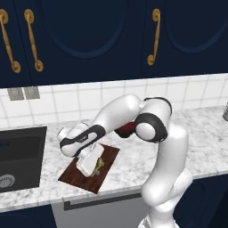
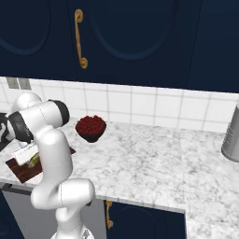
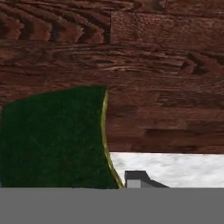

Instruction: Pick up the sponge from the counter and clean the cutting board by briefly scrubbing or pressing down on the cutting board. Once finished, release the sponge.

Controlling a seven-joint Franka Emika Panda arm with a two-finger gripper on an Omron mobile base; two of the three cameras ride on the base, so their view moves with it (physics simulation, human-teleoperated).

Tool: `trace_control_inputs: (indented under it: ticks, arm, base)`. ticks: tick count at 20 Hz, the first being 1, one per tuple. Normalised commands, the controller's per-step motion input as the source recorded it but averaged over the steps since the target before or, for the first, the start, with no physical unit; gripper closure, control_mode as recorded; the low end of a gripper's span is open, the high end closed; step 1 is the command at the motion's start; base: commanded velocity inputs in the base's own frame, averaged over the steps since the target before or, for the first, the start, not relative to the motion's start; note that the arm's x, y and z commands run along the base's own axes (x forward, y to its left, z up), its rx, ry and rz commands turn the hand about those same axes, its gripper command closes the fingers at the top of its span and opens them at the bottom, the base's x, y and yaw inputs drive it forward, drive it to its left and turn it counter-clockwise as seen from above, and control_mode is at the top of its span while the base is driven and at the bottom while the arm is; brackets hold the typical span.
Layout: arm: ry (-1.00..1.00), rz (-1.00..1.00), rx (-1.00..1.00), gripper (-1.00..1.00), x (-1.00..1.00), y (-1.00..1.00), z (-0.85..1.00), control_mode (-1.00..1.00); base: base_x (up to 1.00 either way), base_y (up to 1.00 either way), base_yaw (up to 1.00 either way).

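Two cameras look forward and down from behind the arm, left and right, sharing the speckled white marble counter and the dark reddish-brown wooden cutting board. The hand camera faces that board's grain very near, by its edge.

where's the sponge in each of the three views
Left base view: the sponge is a green and yellow sliver under the hand, over the cutting board, lower centre-left.
Right base view: it is at the far left, behind the arm, above the board.
Hand view: its dark green face covers the lower left.
Shared landmark: the cutting board's reddish wood.
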Motion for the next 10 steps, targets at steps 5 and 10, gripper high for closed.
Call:
trace_control_inputs:
  ticks: [5, 10]
  arm:
    - [0.0, 0.0, -0.03, 1.0, 0.0, -1.0, -0.36, -1.0]
    - [0.0, 0.0, -0.13, 1.0, 0.0, -1.0, -0.15, -1.0]
  base:
    - [0.0, 0.0, 0.0]
    - [0.0, 0.0, 0.0]
